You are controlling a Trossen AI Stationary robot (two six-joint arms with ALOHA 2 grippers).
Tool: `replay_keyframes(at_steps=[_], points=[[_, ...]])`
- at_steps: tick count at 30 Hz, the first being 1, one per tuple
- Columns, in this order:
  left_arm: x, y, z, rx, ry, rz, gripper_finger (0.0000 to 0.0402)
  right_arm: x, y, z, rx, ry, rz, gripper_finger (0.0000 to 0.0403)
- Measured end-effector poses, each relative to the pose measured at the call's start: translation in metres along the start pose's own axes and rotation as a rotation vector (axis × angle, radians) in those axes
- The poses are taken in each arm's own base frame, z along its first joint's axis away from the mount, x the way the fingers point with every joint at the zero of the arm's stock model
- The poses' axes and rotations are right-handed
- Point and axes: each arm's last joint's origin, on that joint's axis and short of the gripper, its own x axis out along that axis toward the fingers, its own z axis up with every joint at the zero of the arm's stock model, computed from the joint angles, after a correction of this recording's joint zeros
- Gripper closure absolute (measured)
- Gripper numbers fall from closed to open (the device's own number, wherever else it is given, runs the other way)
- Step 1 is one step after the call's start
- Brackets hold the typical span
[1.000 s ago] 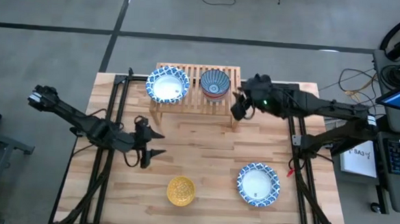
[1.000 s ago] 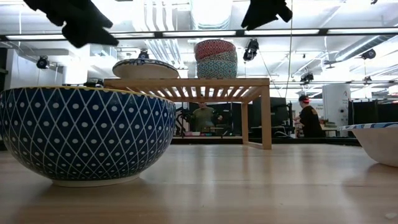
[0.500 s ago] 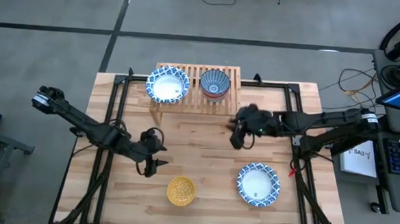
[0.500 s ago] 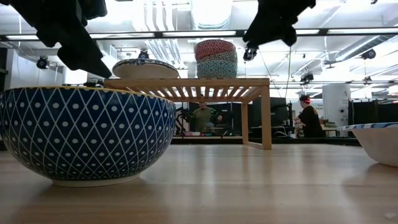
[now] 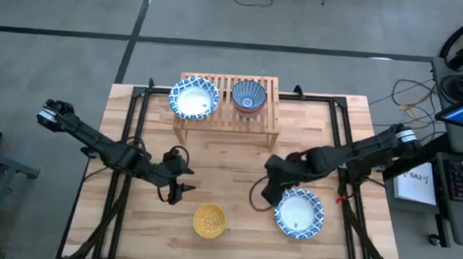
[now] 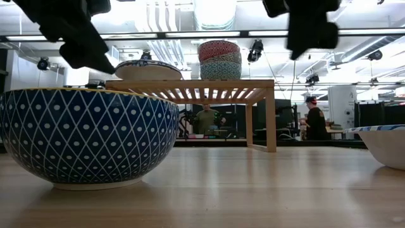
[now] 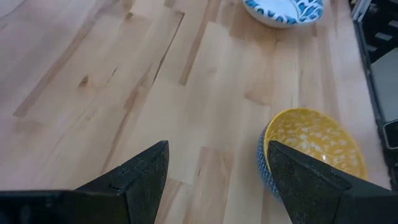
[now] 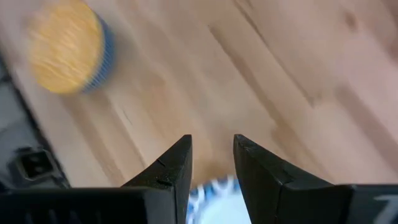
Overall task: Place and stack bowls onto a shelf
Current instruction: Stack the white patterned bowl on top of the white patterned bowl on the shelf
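Right gripper [image 5: 269, 193], fingers narrowly parted and empty, should straddle the white bowl's [image 5: 298, 213] rim; left gripper [image 5: 176, 192] spread.

white bowls [image 5: 193, 100]: 2; small bowls [image 5: 209, 220]: 3; shelf [image 5: 269, 116]: 1; arms: 2

High view looks straight down, far off, takes in the whole surface [image 5: 237, 169] and both arms. Low view sits at surface height, level, very near the yellow bowl [image 6: 88, 136], facing the shelf [image 6: 196, 88]. Each wrist view looks down past its own hand, close. Both wrist views share that yellow bowl and the white bowl [image 7: 283, 9].
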Motion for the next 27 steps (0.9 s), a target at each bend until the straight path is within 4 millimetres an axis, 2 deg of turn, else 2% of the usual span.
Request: replay_keyframes(at_steps=[8,13,17,22,27], points=[[-0.004,-0.004,0.007,-0.001,-0.018,-0.013,0.0146,0.024,0.037,-0.022,0.115,0.310,-0.247,0.0289],[-0.004,-0.003,0.007,0.002,-0.013,-0.009,0.0146,0.052,0.068,-0.034,0.134,0.387,-0.255,0.0257],[-0.004,-0.003,0.007,0.002,-0.013,-0.008,0.0146,0.084,0.088,-0.049,0.148,0.514,-0.272,0.0233],[-0.004,-0.003,0.007,0.000,-0.018,-0.010,0.0146,0.118,0.102,-0.066,0.173,0.622,-0.391,0.0229],[-0.004,-0.004,0.008,0.000,-0.054,0.017,0.0146,0.135,0.107,-0.075,0.114,0.708,-0.585,0.0241]])
